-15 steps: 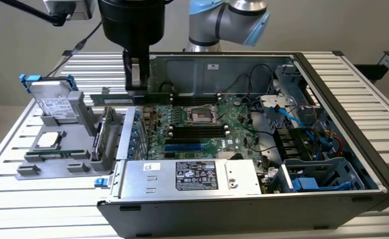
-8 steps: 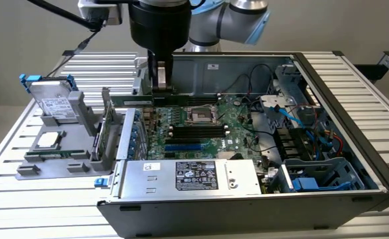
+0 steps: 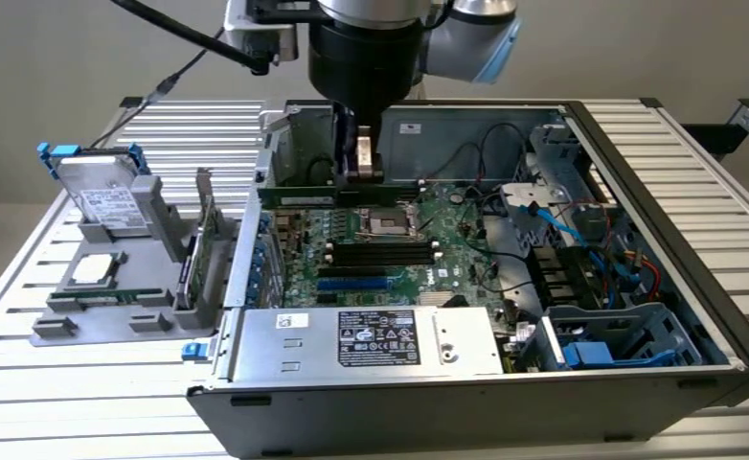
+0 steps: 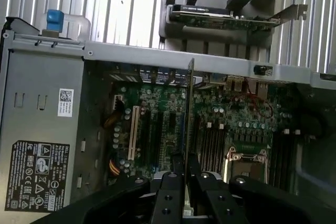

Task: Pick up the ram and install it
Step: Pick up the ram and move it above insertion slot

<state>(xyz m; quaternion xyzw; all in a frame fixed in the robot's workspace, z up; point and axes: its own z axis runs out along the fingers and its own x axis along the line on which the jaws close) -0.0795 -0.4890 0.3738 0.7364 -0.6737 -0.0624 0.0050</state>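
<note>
My gripper [image 3: 359,178] hangs over the open computer case [image 3: 681,249], shut on the ram [image 3: 313,198], a long thin green stick held level above the motherboard [image 3: 458,225]. In the wrist view the ram [image 4: 189,103] appears edge-on, running away from the black fingers [image 4: 170,192] that clamp it, and it floats above the board. The black memory slots [image 3: 377,253] lie below and slightly toward the camera from the stick, beside the silver processor socket [image 3: 388,222]. The same slots [image 4: 212,148] sit beside the socket [image 4: 247,163] in the wrist view.
A grey parts fixture [image 3: 56,326] on the exterior view's left holds a hard drive [image 3: 110,206], a square processor chip [image 3: 98,269] and an upright expansion card [image 3: 195,259]. The power supply [image 3: 374,340] fills the case's near side. Cables and a blue drive cage [image 3: 604,340] crowd the exterior view's right.
</note>
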